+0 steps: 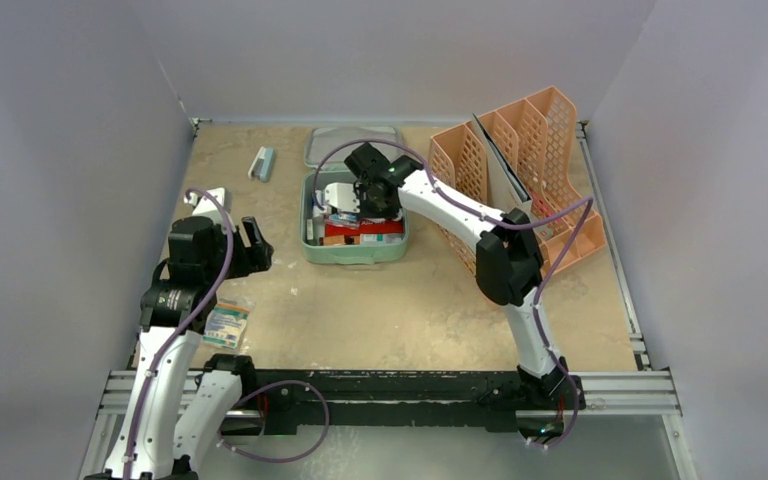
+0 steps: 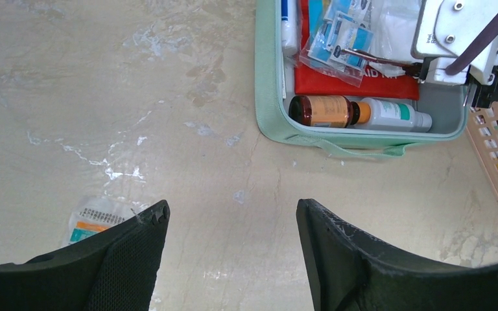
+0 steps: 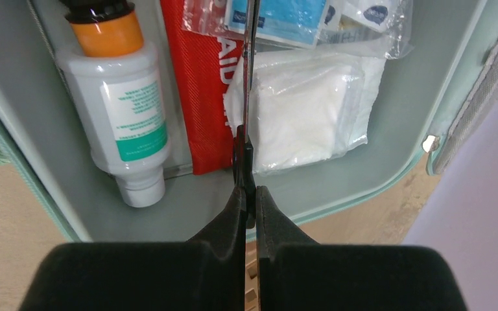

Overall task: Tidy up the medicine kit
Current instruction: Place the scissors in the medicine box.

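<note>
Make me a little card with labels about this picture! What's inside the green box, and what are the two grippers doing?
Box: medicine kit, open, with its lid lying behind it
Inside: white bottle, brown bottle, red pouch, gauze pack
Right gripper: shut on a thin metal tool, over the kit
Left gripper: open, holding nothing, above the table
Outside the box: packet by the left arm; peach rack

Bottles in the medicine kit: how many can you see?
2. A brown bottle and a white bottle lie end to end along the front wall of the medicine kit; others may be hidden under packets.
</note>
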`<state>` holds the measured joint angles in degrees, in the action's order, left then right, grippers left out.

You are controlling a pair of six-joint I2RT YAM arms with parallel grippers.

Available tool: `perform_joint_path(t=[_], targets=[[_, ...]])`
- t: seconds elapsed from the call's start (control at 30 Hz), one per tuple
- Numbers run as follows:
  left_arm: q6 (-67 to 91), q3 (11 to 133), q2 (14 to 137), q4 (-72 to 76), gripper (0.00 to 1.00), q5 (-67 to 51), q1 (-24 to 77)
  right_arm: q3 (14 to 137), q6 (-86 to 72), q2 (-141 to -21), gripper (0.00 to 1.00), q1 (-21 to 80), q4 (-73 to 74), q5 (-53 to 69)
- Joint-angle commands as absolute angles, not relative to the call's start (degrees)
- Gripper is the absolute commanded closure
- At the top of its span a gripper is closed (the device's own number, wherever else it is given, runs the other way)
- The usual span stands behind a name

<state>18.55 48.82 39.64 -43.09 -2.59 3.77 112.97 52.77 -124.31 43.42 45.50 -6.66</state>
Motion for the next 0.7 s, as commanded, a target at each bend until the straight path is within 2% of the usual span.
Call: perform_joint_path(t=[0.0, 0.3, 0.67], targets=[[19.4, 50.4, 38.9, -43.1, 0.29, -1.1, 3.9, 112.0, 51.9, -121.5, 1.0, 44.8, 44.8, -8.7], [20.1, 50.5, 38.2, -43.6, 0.29, -0.1, 3.9, 110.6, 50.3, -122.1, 1.0, 45.2, 43.4, -12.2], [21.2, 49.9, 38.0, -43.5, 0.29, 2.0, 3.9, 112.8, 46.6, -122.2, 0.76, 46.1, 49.4, -7.9]])
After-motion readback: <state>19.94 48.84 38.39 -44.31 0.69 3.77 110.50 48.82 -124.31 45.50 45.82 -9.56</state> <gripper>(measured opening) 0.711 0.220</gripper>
